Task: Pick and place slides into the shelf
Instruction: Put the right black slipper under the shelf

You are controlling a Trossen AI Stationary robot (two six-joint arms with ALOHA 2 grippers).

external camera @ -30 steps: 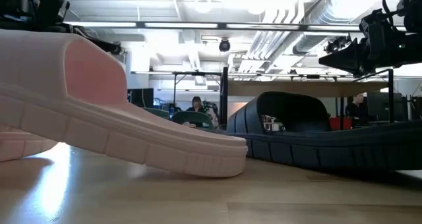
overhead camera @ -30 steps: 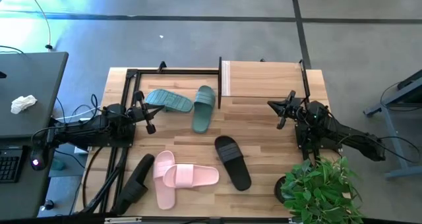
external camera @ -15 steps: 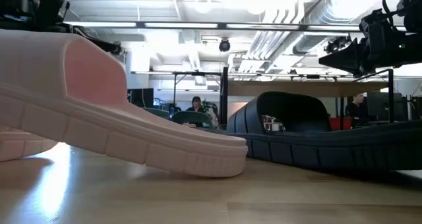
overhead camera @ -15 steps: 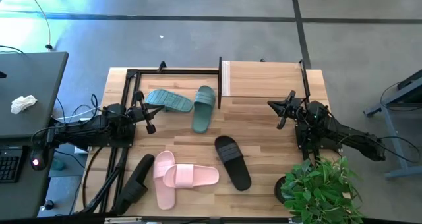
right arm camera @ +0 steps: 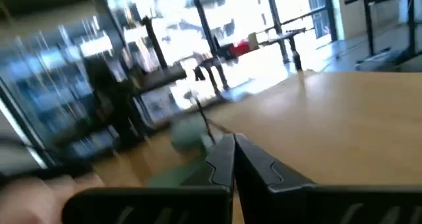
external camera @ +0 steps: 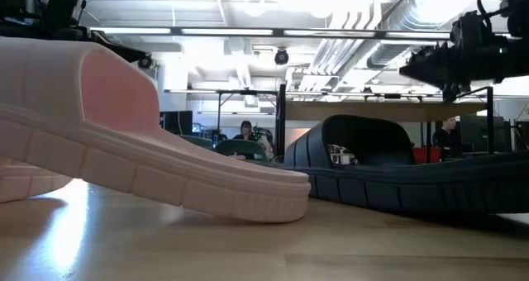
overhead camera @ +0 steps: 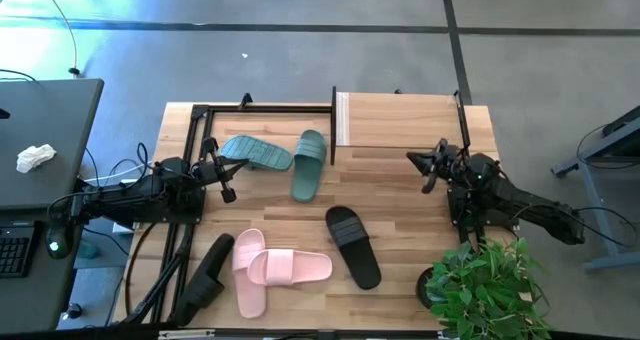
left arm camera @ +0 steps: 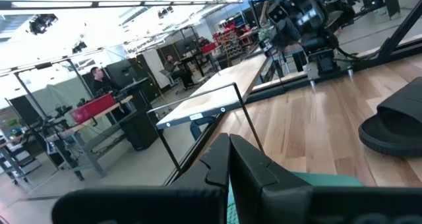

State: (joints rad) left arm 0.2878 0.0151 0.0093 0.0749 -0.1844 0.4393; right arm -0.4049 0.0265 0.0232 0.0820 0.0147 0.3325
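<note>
Six slides lie loose on the table; none is on the shelf (overhead camera: 400, 120) yet. Taking the shelf as landmark: two teal slides (overhead camera: 255, 152) (overhead camera: 309, 164) sit just off its open side, inside the bare black frame (overhead camera: 265, 108). One black slide (overhead camera: 353, 245) lies well out in front of it. The pink pair (overhead camera: 288, 267) (overhead camera: 247, 271), overlapping, lies farther still, with the second black slide (overhead camera: 207, 275) beyond them at the table edge.

Left gripper (overhead camera: 226, 173) hangs near the teal pair, fingers pressed together, holding nothing. Right gripper (overhead camera: 432, 168) hovers just in front of the shelf, likewise closed and empty.

Handling, by judgement — moulded rubber, light, flexible but springy, likely grippy rather than slick; nothing fragile. The wide strap arches clear of the sole — the best hold is across its middle, or else pinch the sole's side edge. The stacked pinks may drag each other.
</note>
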